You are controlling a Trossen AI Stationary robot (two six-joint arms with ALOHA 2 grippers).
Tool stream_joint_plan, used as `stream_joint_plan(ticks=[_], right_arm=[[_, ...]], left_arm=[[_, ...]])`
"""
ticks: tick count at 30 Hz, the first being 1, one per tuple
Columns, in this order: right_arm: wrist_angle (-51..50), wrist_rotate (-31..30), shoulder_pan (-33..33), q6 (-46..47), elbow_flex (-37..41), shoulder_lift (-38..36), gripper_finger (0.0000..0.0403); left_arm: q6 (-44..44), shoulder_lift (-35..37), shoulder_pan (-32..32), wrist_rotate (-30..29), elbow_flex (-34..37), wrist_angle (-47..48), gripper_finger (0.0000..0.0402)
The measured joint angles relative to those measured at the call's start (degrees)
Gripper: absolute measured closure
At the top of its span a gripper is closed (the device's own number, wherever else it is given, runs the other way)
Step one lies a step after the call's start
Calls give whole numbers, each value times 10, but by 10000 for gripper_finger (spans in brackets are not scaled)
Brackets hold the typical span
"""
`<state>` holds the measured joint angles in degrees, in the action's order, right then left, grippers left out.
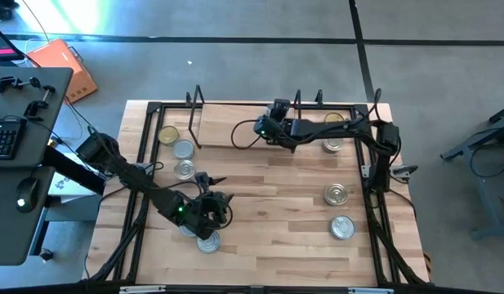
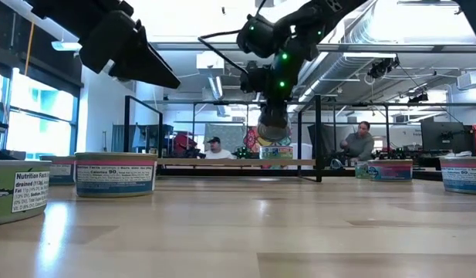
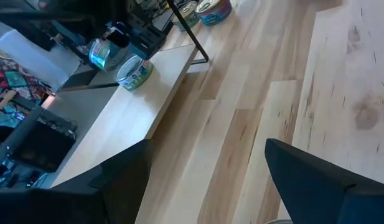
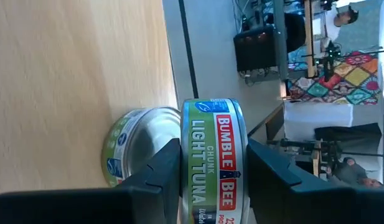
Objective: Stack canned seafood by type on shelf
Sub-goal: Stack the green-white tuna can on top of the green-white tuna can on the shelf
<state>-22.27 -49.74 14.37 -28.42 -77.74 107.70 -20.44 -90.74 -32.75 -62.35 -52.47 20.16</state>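
Note:
My right gripper [image 4: 213,177] [image 1: 258,126] hangs over the shelf's light board [image 1: 223,126], shut on a Bumble Bee tuna tin [image 4: 213,149] [image 3: 101,54]. Just past it, a silver-topped tin [image 4: 139,146] [image 3: 134,72] stands on its base on the board. My left gripper [image 3: 207,186] [image 1: 211,200] is open above the bare tabletop near the table's near-left part, touching nothing. Two tins [image 1: 207,242] lie on the table just nearer than it. My right gripper pinches the tuna tin between its two fingers [image 4: 160,180], one on each flat end [image 4: 188,186], with the label wall facing the wrist camera. The fingers come from the table's right. The tin is tilted and clear of the board, its underside about level with the other tin's top.
Three tins [image 1: 183,150] stand near the table's left edge and several more [image 1: 337,194] on its right side, one gold-topped [image 1: 333,120] by the shelf's right end. Thin black wire uprights [image 1: 194,98] rise at the shelf's corners. People sit in the room behind [image 2: 361,139].

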Motion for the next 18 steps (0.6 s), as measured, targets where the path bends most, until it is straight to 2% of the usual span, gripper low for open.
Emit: stream_joint_plan(ticks=[4, 8, 14, 18], right_arm=[[-10, 11, 9, 1, 0, 0, 279], [-13, 49, 22, 12, 0, 0, 279], [-13, 57, 33, 15, 0, 0, 279], [-14, 69, 33, 32, 0, -1, 252]], left_arm=[[-4, 0, 0, 0, 0, 0, 96], [-5, 0, 0, -1, 0, 0, 96], [-5, 0, 0, -1, 0, 0, 96], [-5, 0, 0, -1, 0, -1, 96]])
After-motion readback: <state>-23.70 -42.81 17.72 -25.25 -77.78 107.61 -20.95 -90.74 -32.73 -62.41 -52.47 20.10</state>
